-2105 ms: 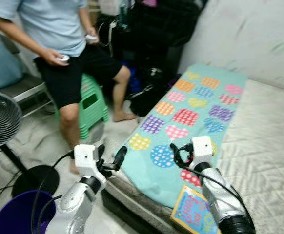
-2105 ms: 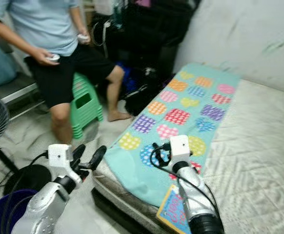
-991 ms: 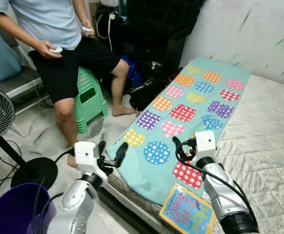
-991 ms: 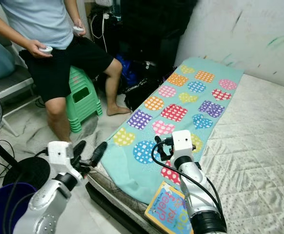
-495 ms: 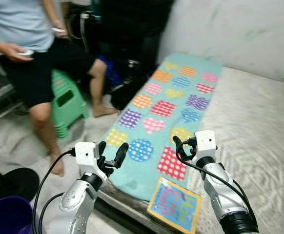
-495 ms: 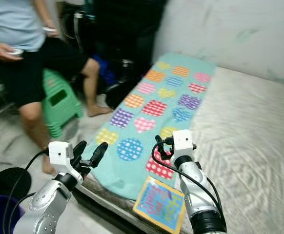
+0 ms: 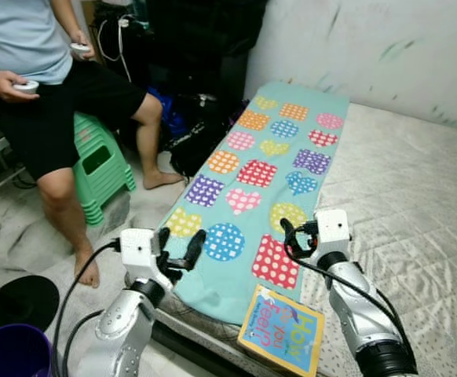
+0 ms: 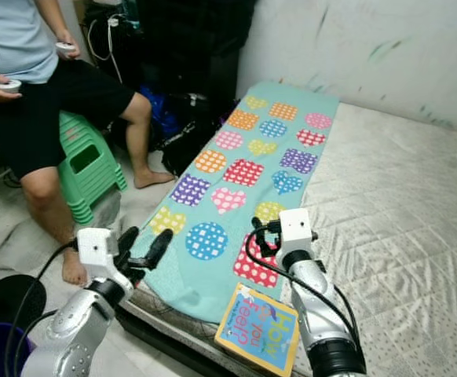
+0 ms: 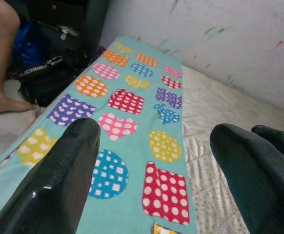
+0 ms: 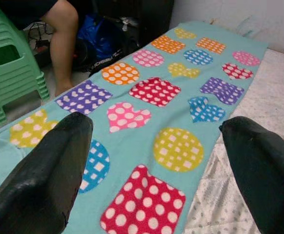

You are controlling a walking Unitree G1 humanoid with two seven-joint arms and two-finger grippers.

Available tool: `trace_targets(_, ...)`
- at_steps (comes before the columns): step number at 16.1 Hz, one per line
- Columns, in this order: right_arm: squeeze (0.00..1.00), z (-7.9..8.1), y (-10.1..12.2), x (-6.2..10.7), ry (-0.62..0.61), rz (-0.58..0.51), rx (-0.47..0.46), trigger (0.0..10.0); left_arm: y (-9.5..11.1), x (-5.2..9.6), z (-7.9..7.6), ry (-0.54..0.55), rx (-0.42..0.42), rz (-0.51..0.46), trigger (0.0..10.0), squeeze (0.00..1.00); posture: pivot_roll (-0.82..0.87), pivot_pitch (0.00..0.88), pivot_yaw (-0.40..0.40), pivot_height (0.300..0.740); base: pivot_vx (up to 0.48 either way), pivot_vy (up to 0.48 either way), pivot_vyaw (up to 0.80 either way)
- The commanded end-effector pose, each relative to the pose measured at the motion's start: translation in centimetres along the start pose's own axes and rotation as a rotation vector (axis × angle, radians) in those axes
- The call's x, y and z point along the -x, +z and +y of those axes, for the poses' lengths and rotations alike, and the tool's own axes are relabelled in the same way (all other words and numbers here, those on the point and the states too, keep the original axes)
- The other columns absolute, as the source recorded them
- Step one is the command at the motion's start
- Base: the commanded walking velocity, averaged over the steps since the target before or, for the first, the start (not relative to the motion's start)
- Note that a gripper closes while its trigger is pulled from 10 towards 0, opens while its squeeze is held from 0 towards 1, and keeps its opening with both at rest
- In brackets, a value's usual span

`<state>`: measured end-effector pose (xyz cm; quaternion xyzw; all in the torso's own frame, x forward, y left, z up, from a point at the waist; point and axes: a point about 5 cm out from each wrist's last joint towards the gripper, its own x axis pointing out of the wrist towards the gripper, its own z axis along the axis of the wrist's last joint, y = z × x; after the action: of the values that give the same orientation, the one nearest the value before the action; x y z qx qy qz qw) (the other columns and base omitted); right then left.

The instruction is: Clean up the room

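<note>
Teal mat [image 7: 268, 173] w/ coloured patches lies along the mattress [image 7: 417, 204] edge, a book [image 7: 282, 330] on the near corner just beside it. Left gripper [image 7: 177, 250] hovers over the mat's near end, fingers spread wide, nothing held; right gripper [image 7: 291, 239] likewise open & empty above the red dotted patch. Person [image 7: 48, 86] sits on a green stool [image 7: 99, 165] at the left.

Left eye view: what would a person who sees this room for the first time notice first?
The turquoise blanket with bright dotted patches draws the eye first; it lies along the edge of the pale mattress. A colourful children's book rests near the mattress's front edge, between the left pincer and the right pincer, both open. A person sits on a green stool to the robot's left.
</note>
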<state>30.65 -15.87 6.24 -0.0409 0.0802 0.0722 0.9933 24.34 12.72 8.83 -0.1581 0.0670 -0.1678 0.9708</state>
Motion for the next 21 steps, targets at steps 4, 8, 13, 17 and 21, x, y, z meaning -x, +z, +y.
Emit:
trace_targets(4, 0.0, -0.06, 0.52, -0.07, 0.0, -0.027, 0.014, 10.0, -0.08, -0.09, 0.43, 0.045, -0.006, 0.011, 10.0, 0.0, -0.09, 0.0, -0.009, 0.74, 0.0, 0.0, 0.0)
trace_targets(8, 0.0, -0.04, 0.3, 0.03, 0.003, -0.018, 0.015, 10.0, -0.15, -0.07, 0.34, 0.037, -0.009, 0.017, 10.0, 0.0, -0.09, 0.0, -0.009, 0.74, 0.0, 0.0, 0.0)
trace_targets(13, 0.0, -0.13, 0.12, 0.05, 0.002, -0.012, 0.019, 10.0, -0.24, -0.11, 0.34, 0.04, -0.012, 0.022, 10.0, 0.0, -0.08, 0.0, -0.011, 0.74, -0.206, 0.0, 0.0)
trace_targets(17, 0.0, -0.15, 0.11, -0.03, 0.003, -0.011, 0.023, 10.0, -0.16, -0.1, 0.27, 0.018, 0.005, 0.009, 10.0, 0.0, -0.08, 0.0, -0.011, 0.74, 0.0, 0.0, 0.0)
trace_targets(21, 0.0, -0.21, 0.1, -0.06, 0.001, -0.011, 0.027, 10.0, -0.04, -0.08, 0.12, -0.002, 0.009, 0.0, 10.0, 0.0, -0.09, 0.0, -0.01, 0.74, 0.0, 0.0, 0.0)
